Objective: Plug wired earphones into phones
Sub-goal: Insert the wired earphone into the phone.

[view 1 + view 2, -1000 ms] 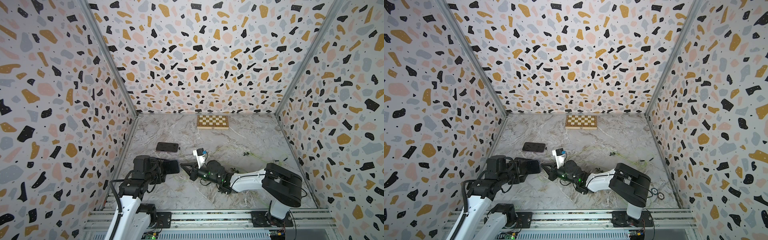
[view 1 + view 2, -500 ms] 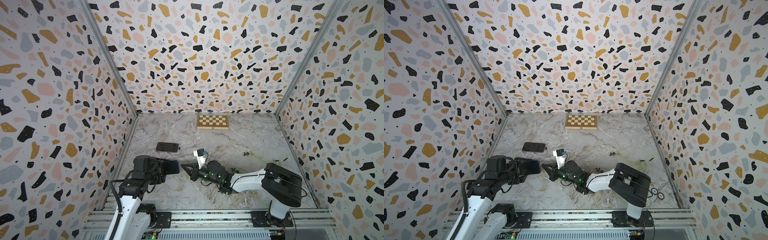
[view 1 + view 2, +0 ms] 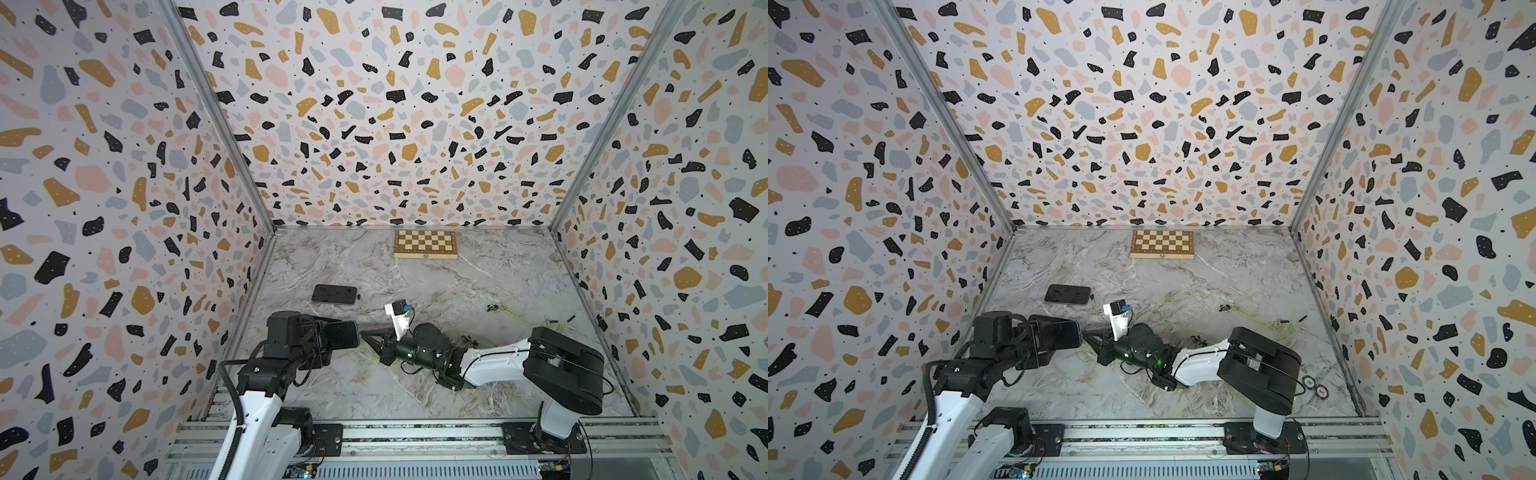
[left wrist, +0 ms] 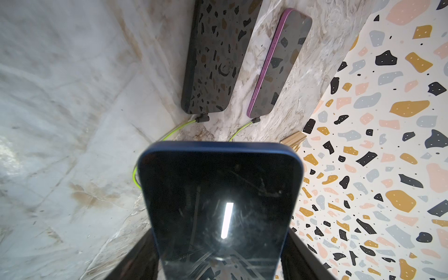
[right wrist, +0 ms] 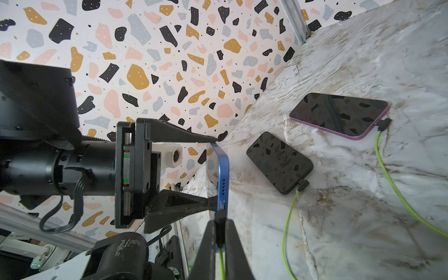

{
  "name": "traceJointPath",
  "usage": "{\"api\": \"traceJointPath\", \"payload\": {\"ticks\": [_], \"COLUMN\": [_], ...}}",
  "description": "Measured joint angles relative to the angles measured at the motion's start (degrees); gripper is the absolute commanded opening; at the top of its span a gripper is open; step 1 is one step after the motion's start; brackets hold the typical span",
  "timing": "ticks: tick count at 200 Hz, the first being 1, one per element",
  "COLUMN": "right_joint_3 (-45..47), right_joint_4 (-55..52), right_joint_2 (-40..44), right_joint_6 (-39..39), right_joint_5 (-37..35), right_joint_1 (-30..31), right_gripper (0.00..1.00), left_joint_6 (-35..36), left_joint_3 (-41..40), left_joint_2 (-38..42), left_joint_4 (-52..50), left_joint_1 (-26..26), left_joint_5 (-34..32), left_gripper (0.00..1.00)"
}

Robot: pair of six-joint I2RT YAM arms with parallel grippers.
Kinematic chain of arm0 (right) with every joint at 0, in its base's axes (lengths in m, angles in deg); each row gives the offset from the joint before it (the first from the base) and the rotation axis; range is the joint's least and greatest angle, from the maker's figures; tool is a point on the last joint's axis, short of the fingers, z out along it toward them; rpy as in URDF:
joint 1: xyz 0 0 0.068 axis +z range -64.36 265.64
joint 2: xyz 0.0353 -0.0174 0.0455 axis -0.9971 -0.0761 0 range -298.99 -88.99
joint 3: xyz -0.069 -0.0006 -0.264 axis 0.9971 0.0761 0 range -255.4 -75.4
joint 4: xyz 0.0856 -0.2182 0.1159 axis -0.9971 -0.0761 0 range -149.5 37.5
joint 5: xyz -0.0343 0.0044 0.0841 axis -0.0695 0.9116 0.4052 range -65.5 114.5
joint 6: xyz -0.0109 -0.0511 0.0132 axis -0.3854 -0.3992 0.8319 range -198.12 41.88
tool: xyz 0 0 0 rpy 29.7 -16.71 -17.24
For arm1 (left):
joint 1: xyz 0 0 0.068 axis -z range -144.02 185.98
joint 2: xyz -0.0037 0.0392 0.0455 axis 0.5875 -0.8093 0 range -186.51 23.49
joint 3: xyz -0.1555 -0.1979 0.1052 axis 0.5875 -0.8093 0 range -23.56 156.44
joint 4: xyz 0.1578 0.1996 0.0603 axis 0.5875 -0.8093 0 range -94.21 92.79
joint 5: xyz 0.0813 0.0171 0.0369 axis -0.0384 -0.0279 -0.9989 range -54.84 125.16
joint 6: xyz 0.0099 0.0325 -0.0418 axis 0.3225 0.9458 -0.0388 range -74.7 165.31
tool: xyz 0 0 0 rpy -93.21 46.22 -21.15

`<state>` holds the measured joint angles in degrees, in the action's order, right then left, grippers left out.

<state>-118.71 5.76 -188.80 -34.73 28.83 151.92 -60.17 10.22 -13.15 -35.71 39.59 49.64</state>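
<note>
Front and centre, left jaws clamping blue phone [image 5: 223,174], right jaws pinching black plug [image 5: 220,219], insertion unclear.

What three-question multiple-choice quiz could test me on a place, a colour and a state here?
1. The chessboard box sits: A by the back wall; B under the right arm; C on the front rail.
2. The edge of the phone in the left fingers is: A red; B blue; C white.
3. The right fingers are: A wide open; B shut on a black plug; C gripping the chessboard.
Answers: A, seen in both top views; B, its rim shows blue; B, they pinch the plug.
</note>
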Motion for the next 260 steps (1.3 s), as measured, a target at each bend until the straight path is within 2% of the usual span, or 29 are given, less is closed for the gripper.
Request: {"api": "traceJointPath", "payload": {"ticks": [137,202,260], "right_joint_3": [0.00,0.02,-1.84], "right_joint_4": [-0.02,0.79,-3.17], "right_joint_2": [-0.22,-0.33,-0.76], "right_joint_6": [0.31,0.85,0.02], "right_joint_5": [0.50,3.63,3.93], "right_joint_1": [0.07,-0.57,-0.66], "right_gripper": [0.00,0.00,0.00], "left_joint_6": [-0.20,0.04,1.33], "left_joint_3": [0.00,0.00,0.00], "left_joint_2": [0.00,0.02,0.04], "left_joint_4": [0.02,-0.11,-0.92], "left_joint_1": [0.22,0.24,0.24], "left_joint_5": [-0.15,-0.13,-1.51], "left_gripper": [0.59,0.58,0.59]}}
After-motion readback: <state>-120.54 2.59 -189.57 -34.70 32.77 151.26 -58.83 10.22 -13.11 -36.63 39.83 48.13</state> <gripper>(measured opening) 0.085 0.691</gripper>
